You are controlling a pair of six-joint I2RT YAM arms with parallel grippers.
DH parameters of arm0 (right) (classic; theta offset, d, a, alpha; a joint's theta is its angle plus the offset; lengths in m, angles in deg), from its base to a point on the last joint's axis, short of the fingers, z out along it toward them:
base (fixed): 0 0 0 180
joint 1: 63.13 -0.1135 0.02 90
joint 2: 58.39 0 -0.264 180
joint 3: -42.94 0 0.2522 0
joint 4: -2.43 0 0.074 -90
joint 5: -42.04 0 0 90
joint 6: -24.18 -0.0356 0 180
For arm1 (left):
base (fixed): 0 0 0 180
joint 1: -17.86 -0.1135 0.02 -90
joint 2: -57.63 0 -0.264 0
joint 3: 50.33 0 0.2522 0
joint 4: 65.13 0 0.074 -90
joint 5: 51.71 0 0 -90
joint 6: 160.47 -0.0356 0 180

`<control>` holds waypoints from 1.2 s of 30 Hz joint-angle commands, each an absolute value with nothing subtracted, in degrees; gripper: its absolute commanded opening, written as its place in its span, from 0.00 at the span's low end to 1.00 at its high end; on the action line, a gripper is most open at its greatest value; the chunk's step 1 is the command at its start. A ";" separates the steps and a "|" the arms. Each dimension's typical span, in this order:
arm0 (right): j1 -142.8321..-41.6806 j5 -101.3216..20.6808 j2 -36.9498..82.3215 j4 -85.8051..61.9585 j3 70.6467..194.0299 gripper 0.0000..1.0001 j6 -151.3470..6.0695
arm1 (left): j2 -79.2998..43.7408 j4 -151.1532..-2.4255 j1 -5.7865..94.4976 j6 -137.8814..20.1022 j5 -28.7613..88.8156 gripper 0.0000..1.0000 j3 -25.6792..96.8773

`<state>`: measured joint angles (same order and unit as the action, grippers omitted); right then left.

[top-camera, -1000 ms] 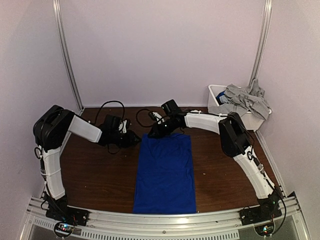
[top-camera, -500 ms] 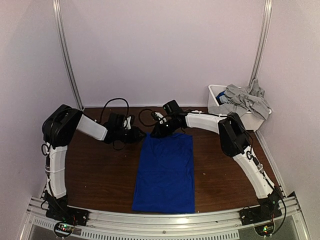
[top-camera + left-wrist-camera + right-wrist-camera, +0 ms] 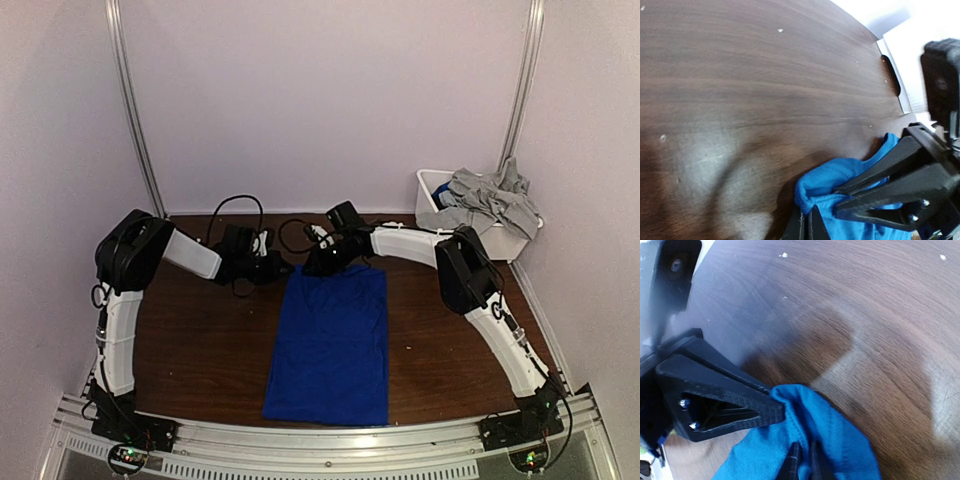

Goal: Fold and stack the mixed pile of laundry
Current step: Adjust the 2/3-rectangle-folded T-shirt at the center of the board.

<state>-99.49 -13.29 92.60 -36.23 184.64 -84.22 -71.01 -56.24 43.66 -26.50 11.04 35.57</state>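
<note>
As left gripper (image 3: 805,221) clamps its 12 o'clock edge, the soft blue garment (image 3: 328,345) looks light, floppy, best lifted by corners.

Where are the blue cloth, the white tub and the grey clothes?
Royal-blue cloth garment (image 3: 330,345): overhead view, middle of its flat spread.
White rectangular plastic bin (image 3: 503,244): overhead view, its near side wall.
Light-grey cloth garments (image 3: 490,200): overhead view, centre of the heap in the bin.

Blue garment (image 3: 328,345) on wooden table (image 3: 200,340)
</note>
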 commanded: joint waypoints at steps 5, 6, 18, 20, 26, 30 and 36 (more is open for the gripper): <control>-97.20 -14.22 80.91 -33.44 179.46 0.44 -84.52 | -67.75 -60.36 43.17 -28.78 19.48 0.00 34.44; -96.96 -14.38 78.91 -33.09 177.74 0.47 -84.35 | -66.93 -61.18 43.17 -29.11 21.13 0.00 34.24; -93.24 -17.99 61.26 -27.40 147.17 0.52 -81.73 | -68.60 -73.28 43.10 -34.06 32.09 0.00 44.24; -92.25 -18.22 62.71 -27.25 147.16 0.50 -81.23 | -69.01 -74.30 43.08 -34.13 33.13 0.00 45.05; -90.50 -18.62 72.82 -30.08 155.85 0.44 -80.16 | -69.31 -75.02 42.95 -33.47 33.76 0.00 45.92; -89.87 -20.95 76.35 -31.31 159.79 0.43 -80.33 | -69.52 -76.06 42.81 -33.67 34.87 0.00 46.50; -89.57 -19.89 74.17 -35.09 163.93 0.45 -78.92 | -68.02 -80.09 41.20 -37.51 33.19 0.20 50.19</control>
<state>-89.92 -19.58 77.06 -31.75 162.09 -80.46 -69.44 -77.90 42.94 -34.00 33.16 46.87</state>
